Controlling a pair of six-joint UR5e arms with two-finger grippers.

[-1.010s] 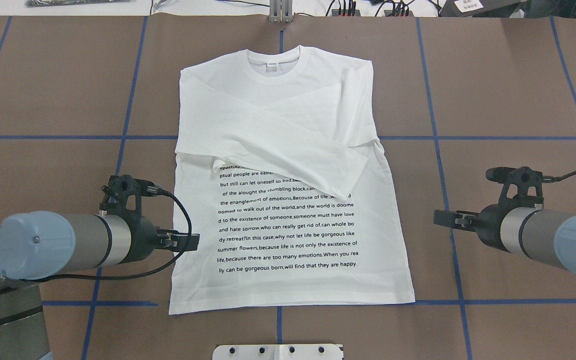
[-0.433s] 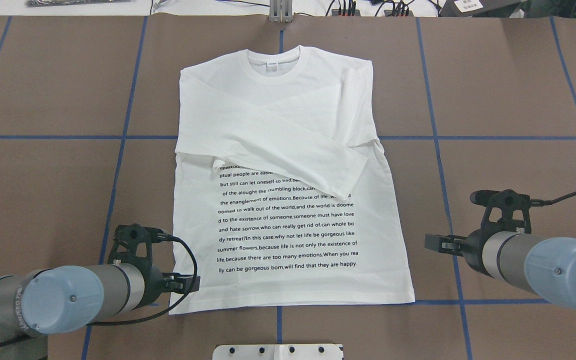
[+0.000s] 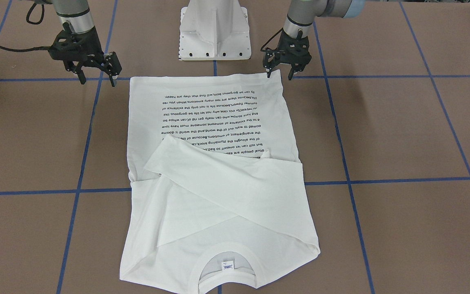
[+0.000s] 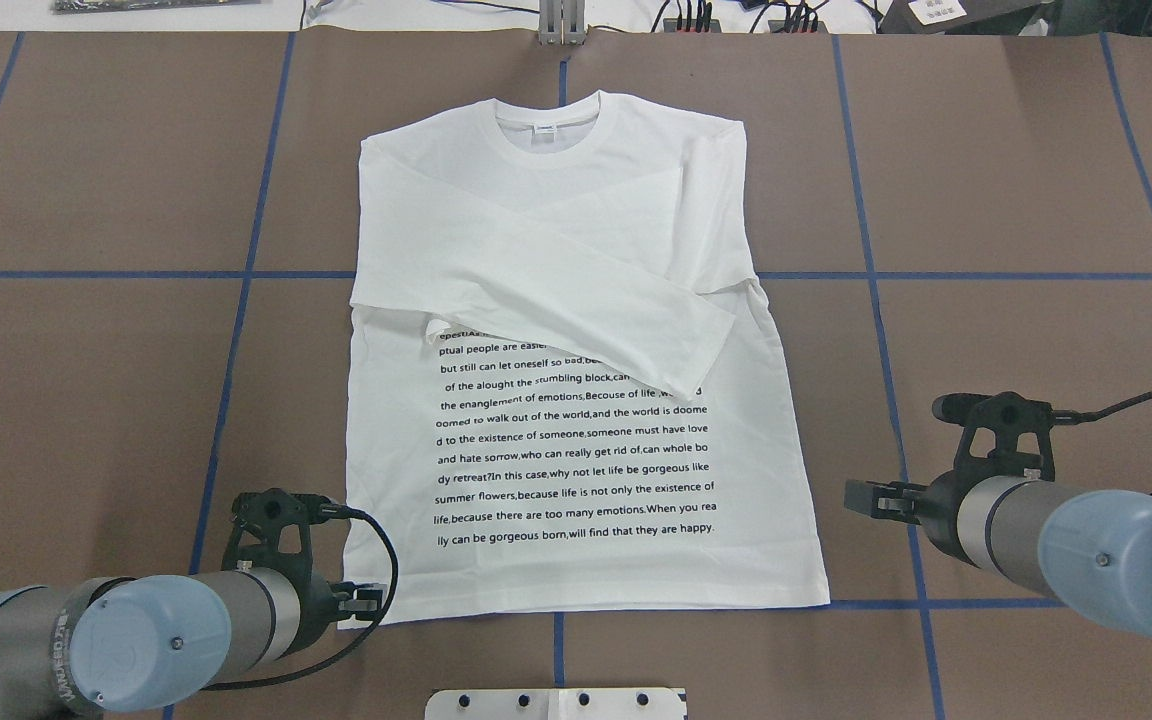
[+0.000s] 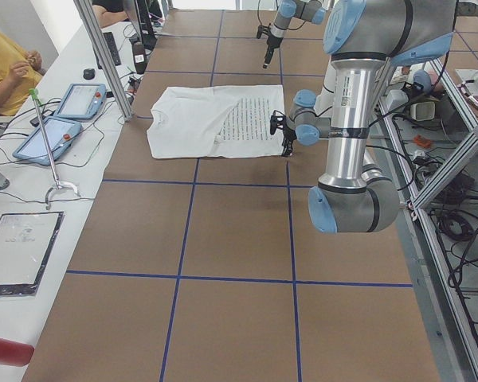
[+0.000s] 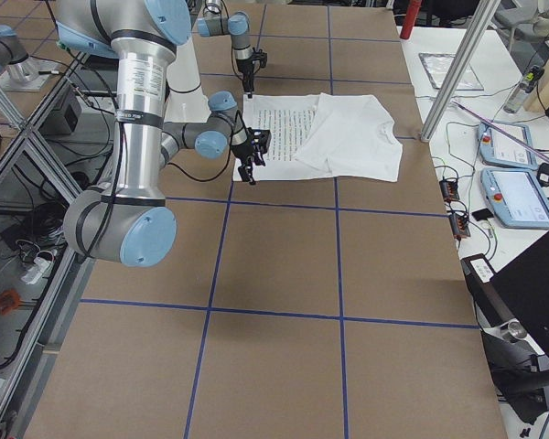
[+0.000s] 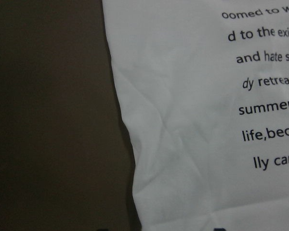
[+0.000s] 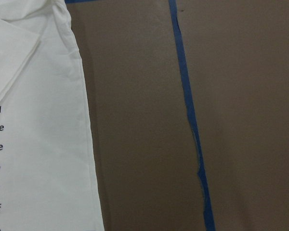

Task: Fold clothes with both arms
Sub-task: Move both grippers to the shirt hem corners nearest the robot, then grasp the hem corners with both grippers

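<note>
White long-sleeved shirt (image 4: 536, 230), spread flat and face up in the middle of the brown table (image 4: 86, 150). Lies with the ribbed collar (image 4: 556, 118) toward the far edge and the hem toward the robot. Looks smooth, with only faint creases. Has both sleeves (image 4: 586, 300) folded across the chest and crossing, the upper one slanting down from the robot's left shoulder side. Carries a block of black text (image 4: 576, 470) over the lower front, its top lines partly covered by that sleeve's cuff. Shows a small blue-printed label (image 3: 227, 266) inside the neck. Left gripper (image 3: 279, 74) at the near hem corner, fingers apart and astride the corner; contact impossible to tell. Right gripper (image 3: 97, 79) spread too, over bare table near the other hem corner, clear of the cloth. Blue tape lines (image 4: 236, 300) in a grid across the table.
</note>
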